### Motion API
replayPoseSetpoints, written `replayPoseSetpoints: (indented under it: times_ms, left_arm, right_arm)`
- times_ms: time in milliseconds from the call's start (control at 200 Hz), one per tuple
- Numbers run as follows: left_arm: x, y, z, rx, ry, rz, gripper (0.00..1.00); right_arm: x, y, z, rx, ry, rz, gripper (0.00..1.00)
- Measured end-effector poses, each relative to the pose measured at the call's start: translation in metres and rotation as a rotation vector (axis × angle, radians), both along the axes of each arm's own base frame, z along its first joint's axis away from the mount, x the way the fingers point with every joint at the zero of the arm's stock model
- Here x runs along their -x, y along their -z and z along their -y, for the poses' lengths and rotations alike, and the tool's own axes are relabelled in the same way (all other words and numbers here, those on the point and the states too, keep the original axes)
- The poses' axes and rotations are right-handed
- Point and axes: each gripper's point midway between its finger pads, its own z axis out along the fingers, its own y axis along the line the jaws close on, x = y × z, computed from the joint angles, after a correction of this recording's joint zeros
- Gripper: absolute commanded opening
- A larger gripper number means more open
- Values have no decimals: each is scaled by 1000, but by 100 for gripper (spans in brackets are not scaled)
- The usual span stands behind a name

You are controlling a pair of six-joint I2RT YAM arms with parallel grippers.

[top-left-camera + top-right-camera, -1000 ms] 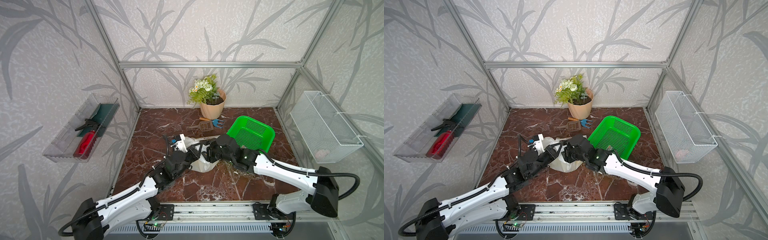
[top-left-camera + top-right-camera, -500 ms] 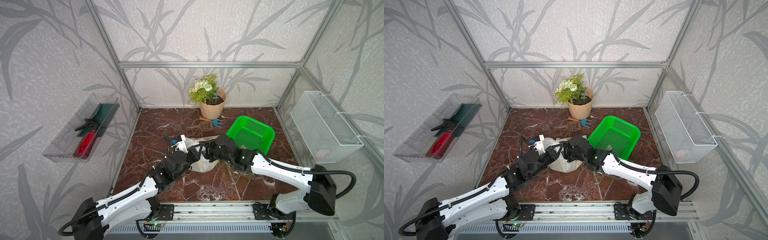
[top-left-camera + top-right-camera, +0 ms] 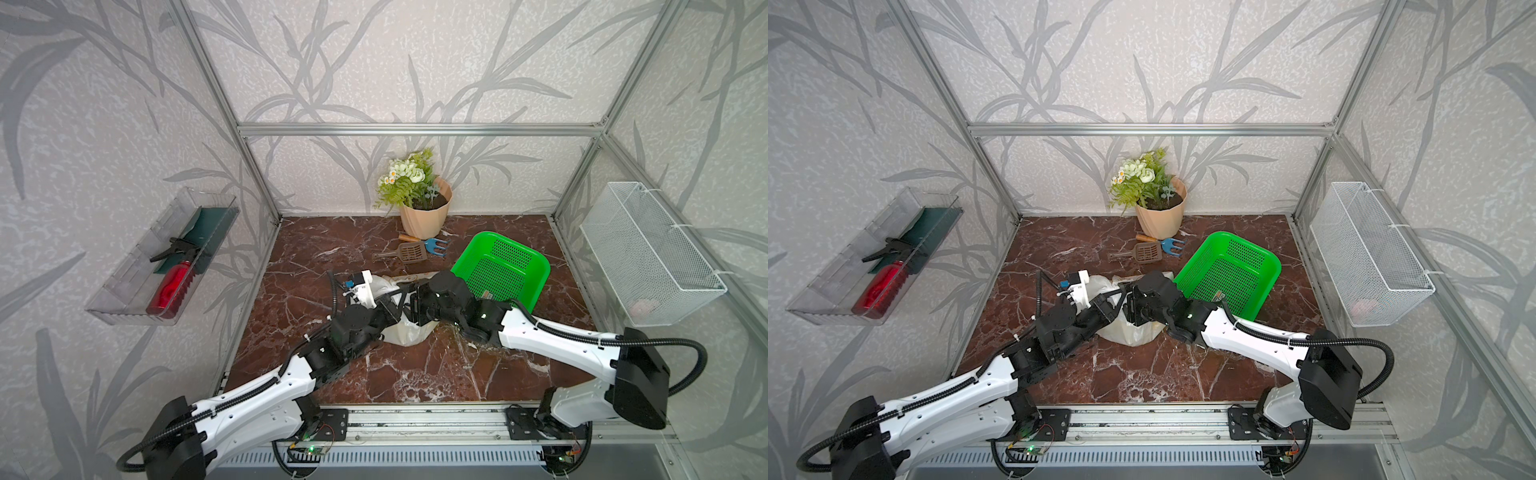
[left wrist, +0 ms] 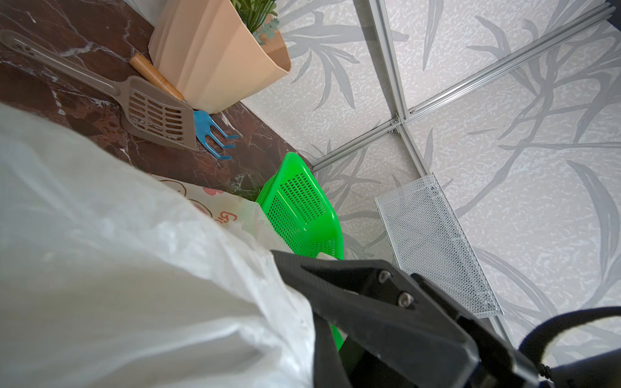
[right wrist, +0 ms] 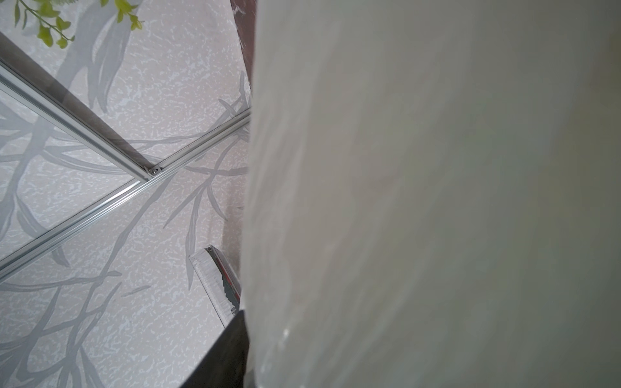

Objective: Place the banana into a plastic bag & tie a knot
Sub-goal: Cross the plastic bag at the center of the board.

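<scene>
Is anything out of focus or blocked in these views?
Right wrist view: the plastic bag fills most of the frame, close and blurred, the wall beside it sharp. Left wrist view: near bag film soft, scoop and green basket crisp. Both top views: sharp, evenly lit.

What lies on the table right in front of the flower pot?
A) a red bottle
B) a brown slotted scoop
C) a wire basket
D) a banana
B: the brown slotted scoop lies on the table before the flower pot, beside a blue hand rake.
</scene>
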Motion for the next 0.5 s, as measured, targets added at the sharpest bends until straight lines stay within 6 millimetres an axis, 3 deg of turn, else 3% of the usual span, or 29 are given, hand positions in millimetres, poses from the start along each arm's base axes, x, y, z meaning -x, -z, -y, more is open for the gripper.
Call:
replayPoseSetpoints:
  times_ms: [305,500]
  left_arm:
    - [4,6,2,1,18,8,0]
    - [8,9,2,-1,32,31,0]
  right_arm:
    - [-1,5,4,3,11,3,46]
    - [-2,5,5,1,15,3,30]
